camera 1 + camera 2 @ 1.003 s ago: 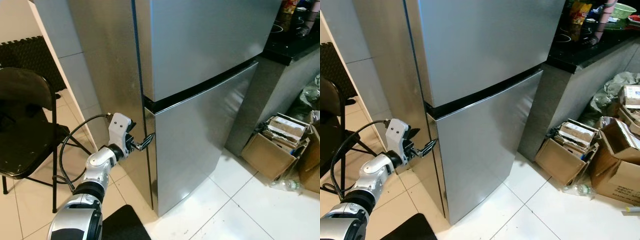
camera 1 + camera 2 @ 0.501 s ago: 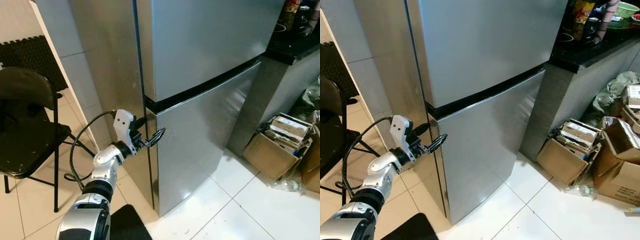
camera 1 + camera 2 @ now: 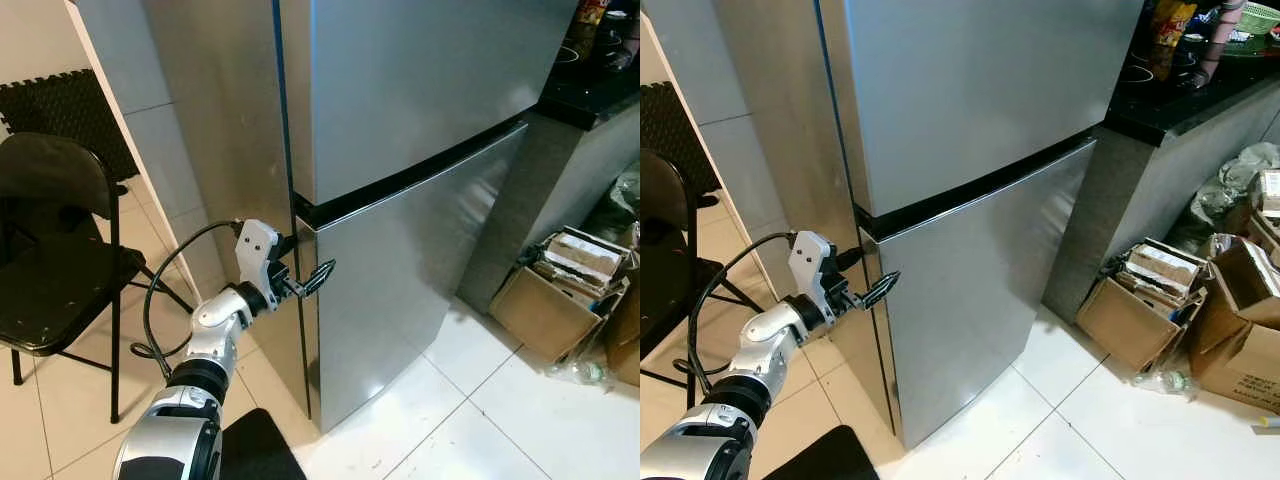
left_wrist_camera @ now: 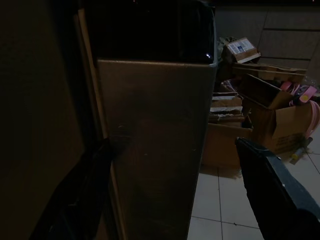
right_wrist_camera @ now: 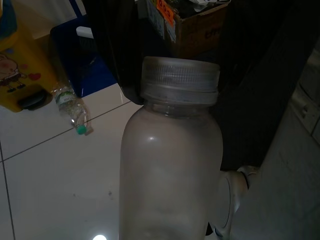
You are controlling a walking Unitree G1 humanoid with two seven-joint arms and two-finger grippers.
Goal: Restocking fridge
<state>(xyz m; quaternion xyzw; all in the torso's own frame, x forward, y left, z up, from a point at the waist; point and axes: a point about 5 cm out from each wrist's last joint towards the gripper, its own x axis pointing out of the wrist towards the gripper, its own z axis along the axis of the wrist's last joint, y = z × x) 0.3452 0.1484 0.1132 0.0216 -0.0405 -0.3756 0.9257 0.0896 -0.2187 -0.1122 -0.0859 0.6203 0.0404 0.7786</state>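
The steel fridge stands before me, its upper door and lower door both closed. My left gripper is open at the hinge-free edge of the lower door, just under the black gap. In the dim left wrist view its fingers straddle that door edge, one on the fridge's side, one in front of the door. In the right wrist view my right gripper is shut on a frosted plastic bottle with a pale screw cap, held upright low above the floor.
A black folding chair stands to my left. Right of the fridge is a black-topped counter with open cardboard boxes and a loose bottle on the white tiles. A black mat lies at my feet.
My left gripper has reached forward and right, from beside the fridge's side panel to the lower door's edge, one finger now in front of the door. The camera shifted slightly.
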